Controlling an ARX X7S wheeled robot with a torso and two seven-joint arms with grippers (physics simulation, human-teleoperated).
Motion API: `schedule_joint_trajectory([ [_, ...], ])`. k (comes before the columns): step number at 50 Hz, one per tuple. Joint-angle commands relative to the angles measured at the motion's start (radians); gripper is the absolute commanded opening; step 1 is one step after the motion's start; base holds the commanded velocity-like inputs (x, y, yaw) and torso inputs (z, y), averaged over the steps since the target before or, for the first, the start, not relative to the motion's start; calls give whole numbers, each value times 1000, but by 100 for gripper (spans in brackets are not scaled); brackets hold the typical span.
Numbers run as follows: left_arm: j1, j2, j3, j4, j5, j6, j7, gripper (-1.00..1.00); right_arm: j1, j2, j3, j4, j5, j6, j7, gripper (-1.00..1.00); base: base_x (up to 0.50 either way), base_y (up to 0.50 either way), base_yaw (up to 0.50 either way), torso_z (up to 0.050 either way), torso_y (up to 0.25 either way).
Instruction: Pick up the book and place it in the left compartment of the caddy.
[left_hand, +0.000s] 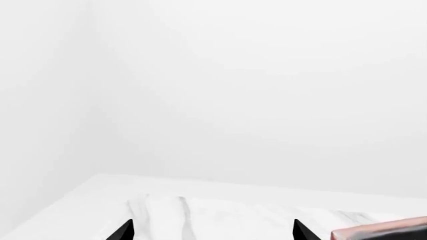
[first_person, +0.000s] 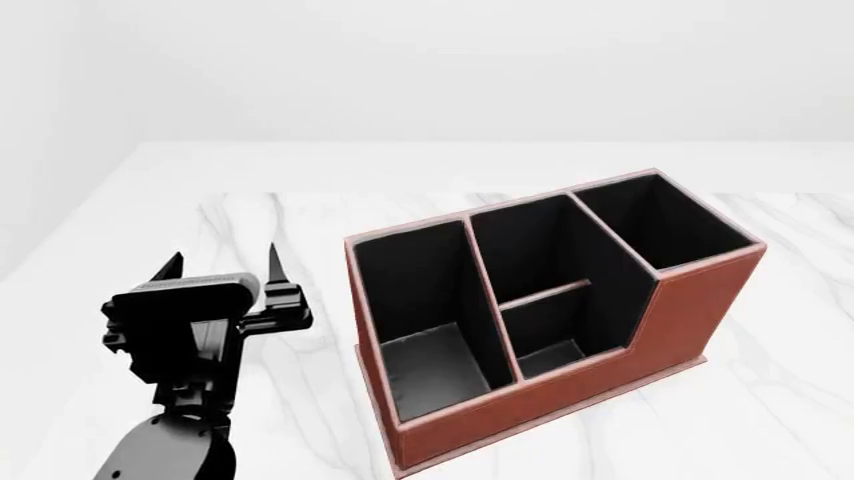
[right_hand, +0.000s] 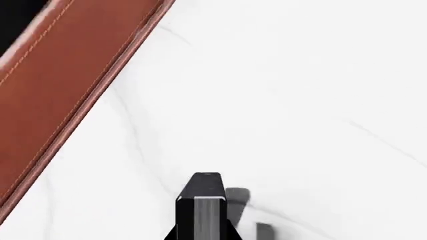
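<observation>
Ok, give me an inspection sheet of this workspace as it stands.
Surface: white marble-look table, grey veining.
Job's things: reddish-brown leather-look caddy stands upright; its long left compartment is empty. The small black book with pale page edges appears only in the right wrist view, above the table beside the caddy's wall.
Clutter: nothing seen.
Grippers: left gripper has its jaws open, holds nothing and is beside the caddy. Right gripper appears clamped on the book and is out of the head view.
Cables: nothing seen.
Surroundings: plain white walls.
</observation>
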Motion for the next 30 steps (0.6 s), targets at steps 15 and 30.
schedule_joint_trajectory([
  [15,-8,-10,4,14,-9,-19,-16,100,992,340,-499,13,560,185,214,-100,0,0,0,0,1],
  [30,-20,-17,10,20,-14,-31,-23,100,1372,209,-704,171,754,240,196,-100,0,0,0,0,1],
])
